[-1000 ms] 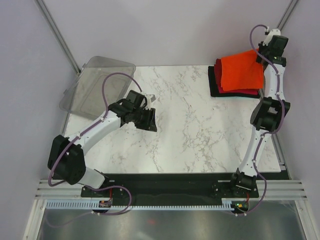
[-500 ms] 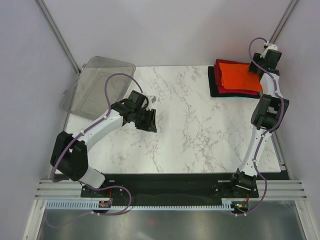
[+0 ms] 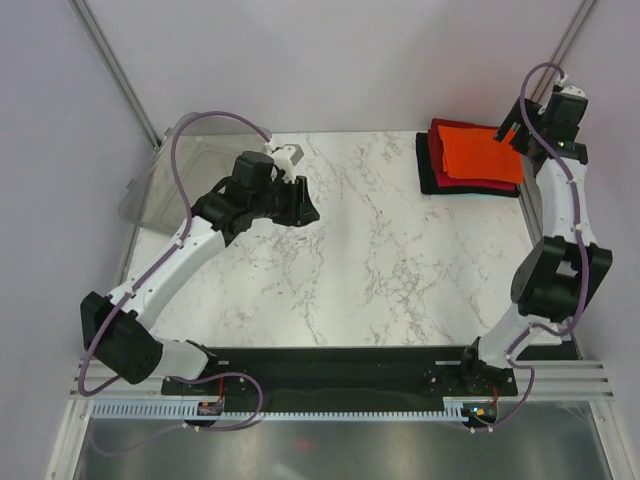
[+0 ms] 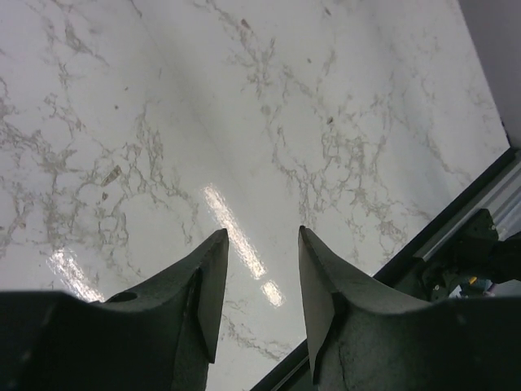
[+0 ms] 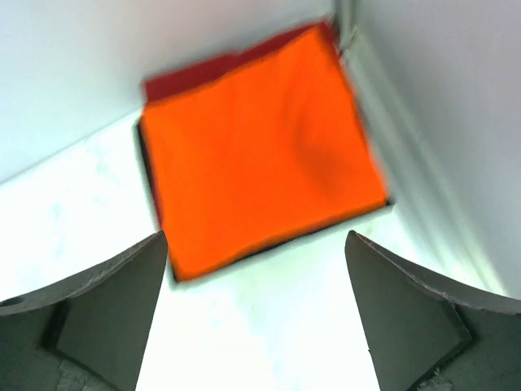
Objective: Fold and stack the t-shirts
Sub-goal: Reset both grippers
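Observation:
The t-shirts lie folded in one stack at the table's back right corner. The bright orange one [image 3: 478, 152] [image 5: 260, 163] is flat on top, over a dark red one [image 3: 452, 127] [image 5: 207, 72] and a black one [image 3: 427, 168] at the bottom. My right gripper [image 3: 510, 138] [image 5: 255, 240] hovers above the stack's right edge, wide open, with nothing between its fingers. My left gripper [image 3: 305, 208] [image 4: 262, 236] hangs over bare marble at the back left, open and empty.
A clear plastic bin [image 3: 160, 190] sits tilted at the table's back left corner, partly behind my left arm. The white marble table [image 3: 400, 250] ends at a black rail along the near edge. Grey walls stand close behind the stack.
My right gripper opened and let go of the orange t-shirt, which now lies flat on the stack, and the arm drew back to the right. My left arm swung toward the back.

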Controlling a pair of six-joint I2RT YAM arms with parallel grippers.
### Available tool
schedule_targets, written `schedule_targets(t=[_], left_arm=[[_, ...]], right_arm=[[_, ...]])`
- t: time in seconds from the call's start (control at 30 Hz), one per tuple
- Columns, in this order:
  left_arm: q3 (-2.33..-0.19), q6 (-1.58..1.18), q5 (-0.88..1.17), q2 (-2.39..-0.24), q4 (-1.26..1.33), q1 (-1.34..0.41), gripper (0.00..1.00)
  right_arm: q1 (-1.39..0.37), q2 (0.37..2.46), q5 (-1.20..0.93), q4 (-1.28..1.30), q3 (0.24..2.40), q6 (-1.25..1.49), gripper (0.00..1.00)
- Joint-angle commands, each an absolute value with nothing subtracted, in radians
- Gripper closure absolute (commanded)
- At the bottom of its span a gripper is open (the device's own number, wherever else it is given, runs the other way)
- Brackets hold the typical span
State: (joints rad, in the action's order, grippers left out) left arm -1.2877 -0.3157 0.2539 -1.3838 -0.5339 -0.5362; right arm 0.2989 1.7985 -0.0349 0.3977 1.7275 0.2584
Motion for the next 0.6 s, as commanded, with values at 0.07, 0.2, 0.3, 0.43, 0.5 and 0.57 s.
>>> schedule_targets(t=[0.07, 0.2, 0.3, 0.43, 0.5, 0.57], left_arm=[[-1.298, -0.363, 0.299, -1.289, -0.469, -0.529, 0.49], [-1.244, -0.365, 0.293, -1.220, -0.468, -0.529, 0.00], [-1.204, -0.368, 0.307, -1.160, -0.472, -0.529, 0.00], [-1.144, -0.370, 0.318, -1.072, -0.472, -0.529, 0.00], [-1.111, -0.383, 0.310, -1.017, -0.466, -0.529, 0.00], [-1.086, -0.417, 0.299, -0.985, -0.440, -0.529, 0.00]], right_arm=[[0.121, 1.448, -0.144, 0.646, 1.473, 0.357, 0.02], [0.048, 1.211, -0.258, 0.653, 1.283, 0.410, 0.02], [0.048, 1.089, -0.380, 0.677, 1.203, 0.434, 0.02], [0.046, 0.979, -0.482, 0.614, 1.082, 0.506, 0.02], [0.043, 0.931, -0.518, 0.588, 1.051, 0.541, 0.02], [0.044, 0.914, -0.505, 0.591, 1.052, 0.537, 0.02]])
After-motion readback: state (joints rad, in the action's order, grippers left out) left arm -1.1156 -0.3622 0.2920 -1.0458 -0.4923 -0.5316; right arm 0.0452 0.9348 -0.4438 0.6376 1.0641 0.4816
